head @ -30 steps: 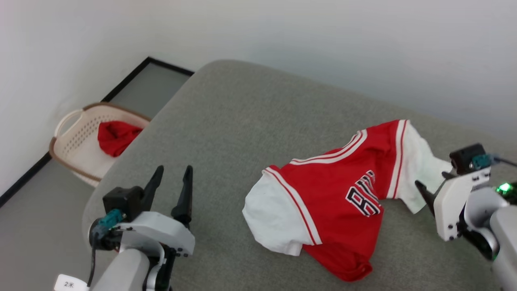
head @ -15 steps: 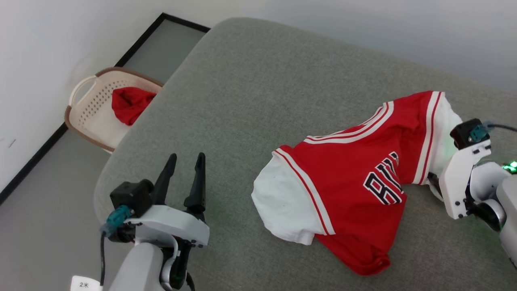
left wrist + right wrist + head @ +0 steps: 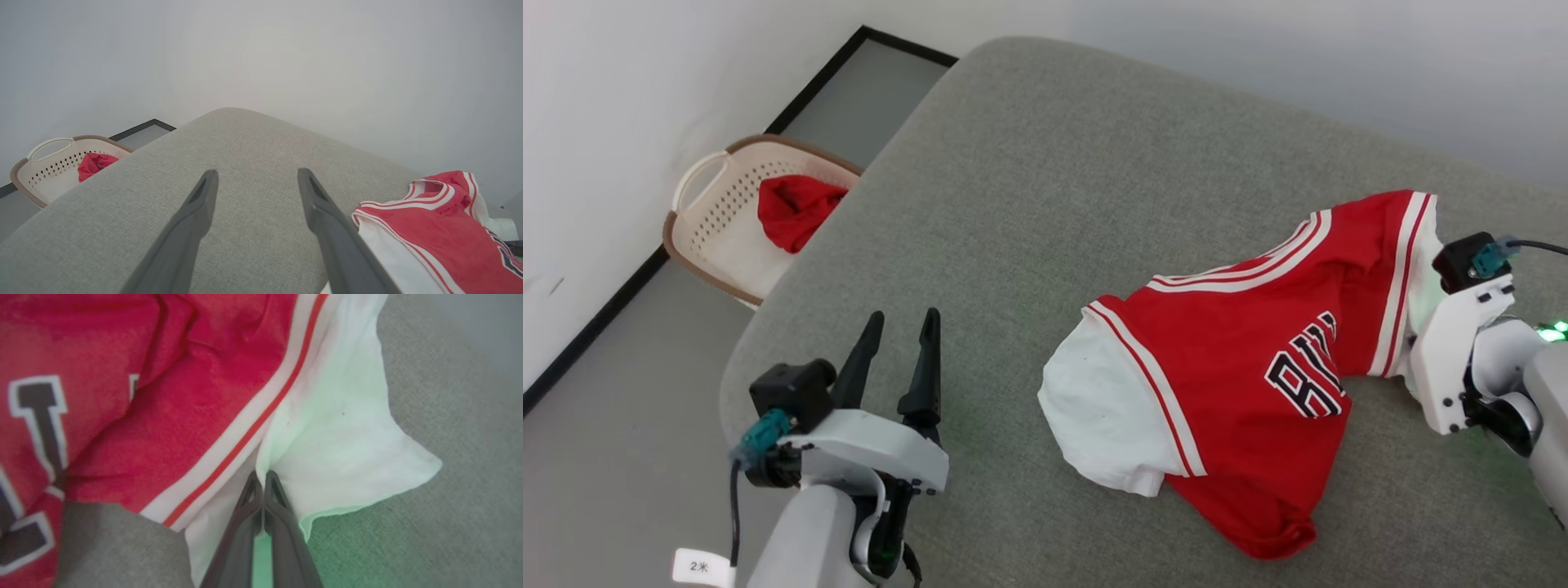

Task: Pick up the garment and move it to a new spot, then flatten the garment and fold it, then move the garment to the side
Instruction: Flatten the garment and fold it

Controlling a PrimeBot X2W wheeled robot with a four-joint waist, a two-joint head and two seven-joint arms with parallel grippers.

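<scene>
The garment (image 3: 1241, 384) lies crumpled on the right half of a broad grey cushion (image 3: 1054, 180). It is a red jersey with red-and-white striped trim and black, white-edged lettering (image 3: 1307, 371), part of which is lost in a fold. One white sleeve (image 3: 1094, 408) spreads toward the middle of the cushion, and the other sleeve (image 3: 347, 449) is at the far right end, where the right gripper (image 3: 261, 477) has hold of it. In the right wrist view its two dark fingers are pressed tight together with the sleeve's cloth pinched at their tips, just beside the striped seam, and the fabric puckers around the pinch. A greenish glow falls on that sleeve and on the cushion beneath it. In the head view the pale body of that gripper sits against the jersey's right end, its fingers hidden. The left gripper (image 3: 903, 314) hangs over the near left part of the cushion, well apart from the jersey. Its fingers are spread wide with nothing between them and point away toward the wall (image 3: 1258, 65). Off the cushion's left edge, on the grey floor (image 3: 605, 457) by the wall, stands a cream perforated basket (image 3: 723, 212) with a plain red cloth (image 3: 796, 212) bunched inside it.
</scene>
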